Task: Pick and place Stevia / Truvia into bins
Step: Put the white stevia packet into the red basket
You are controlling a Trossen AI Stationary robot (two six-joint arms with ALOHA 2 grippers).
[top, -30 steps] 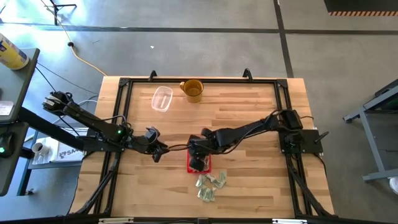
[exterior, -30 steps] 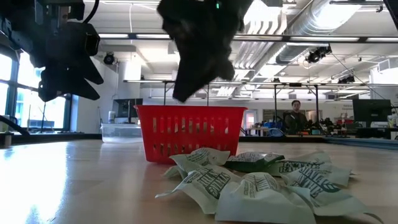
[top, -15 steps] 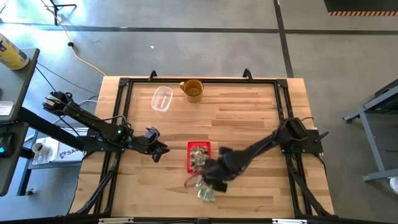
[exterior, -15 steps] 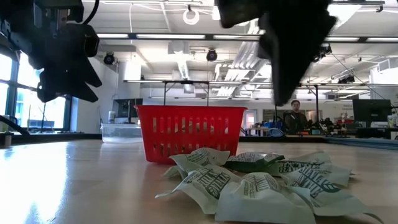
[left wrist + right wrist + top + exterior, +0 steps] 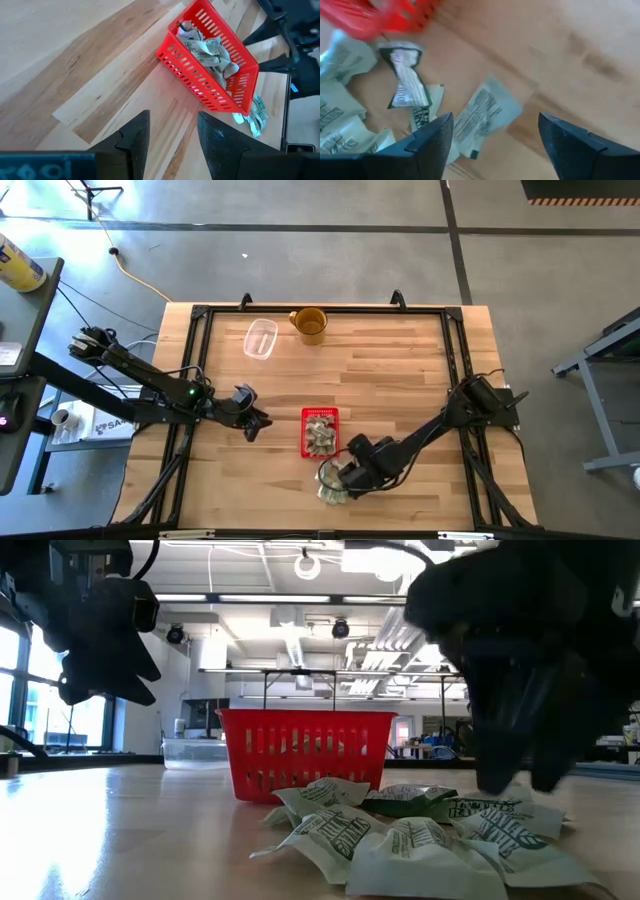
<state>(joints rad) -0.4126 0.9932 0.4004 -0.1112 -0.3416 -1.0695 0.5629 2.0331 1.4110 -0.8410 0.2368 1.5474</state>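
The red bin [image 5: 320, 432] stands on the wood near the table's middle, with several green-and-white packets [image 5: 210, 47] lying inside it. A loose pile of packets [image 5: 400, 830] lies flat on the table just nearside of the bin. My right gripper [image 5: 492, 145] hangs open, pointing steeply down over this pile [image 5: 485, 117], its fingers apart above the packets and touching none that I can see. My left gripper [image 5: 172, 135] stays open and holds nothing, up off the table to the left of the bin [image 5: 210, 75].
A clear plastic container [image 5: 260, 338] and a yellow-brown mug [image 5: 310, 325] stand at the table's far side. Black frame rails [image 5: 450, 360] run along the table's edges. Bare wood [image 5: 400, 380] lies between the bin and the far right corner.
My right gripper has swung from above the red bin toward the table's near edge and come down over the loose pile. It has rolled about its own axis on the way, and its fingers have opened. The bin and the packets lie as before.
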